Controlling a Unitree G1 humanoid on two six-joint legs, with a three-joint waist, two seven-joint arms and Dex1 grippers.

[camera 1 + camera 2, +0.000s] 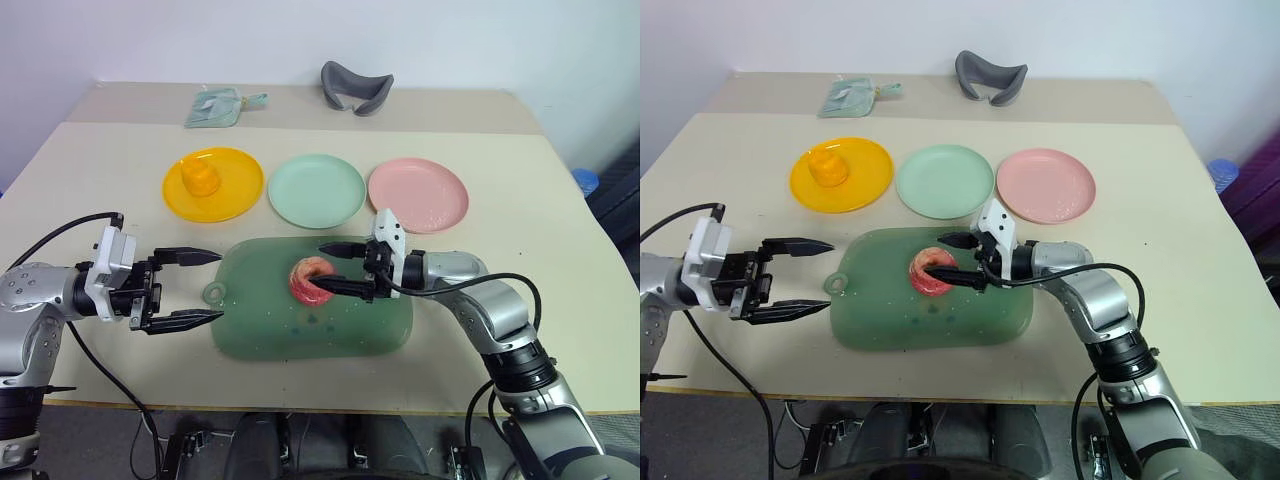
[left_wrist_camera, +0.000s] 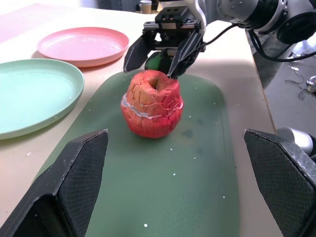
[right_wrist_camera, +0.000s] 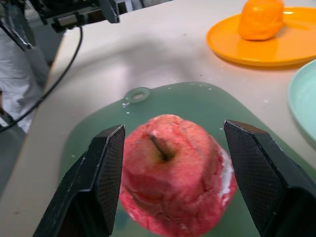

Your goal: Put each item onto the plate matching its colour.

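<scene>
The pink-red apple [image 1: 311, 279] sits on the translucent green mat [image 1: 260, 335], near its middle, and every other place is given from that mat. The right end effector [image 1: 335, 268] reaches in from the mat's right side, its two black fingers bracketing the apple. In the right wrist view one finger looks pressed to the apple's flank while a sliver of gap shows at the other, so whether the grip has fully closed I cannot tell; the apple appears to rest on the mat, not lifted.

The left end effector [image 1: 195, 288] hovers just off the mat's left edge, fingers spread wide and empty, pointing toward the apple.

Beyond the mat's far edge lie three plates in a row: the yellow plate [image 1: 228, 200] to the left, already carrying the orange-yellow lump [image 1: 201, 178], the mint green plate [image 1: 316, 190] in the middle, bare, and the pink plate [image 1: 418, 194] to the right, bare. A dark green object [image 2: 157, 61] shows behind the apple in the left wrist view, close to the right end effector's fingers.

The step in hand looks to be grasping the apple. Next it calls for firm closure, a lift off the mat, then a carry to the pink plate beyond the mat's far right corner.
</scene>
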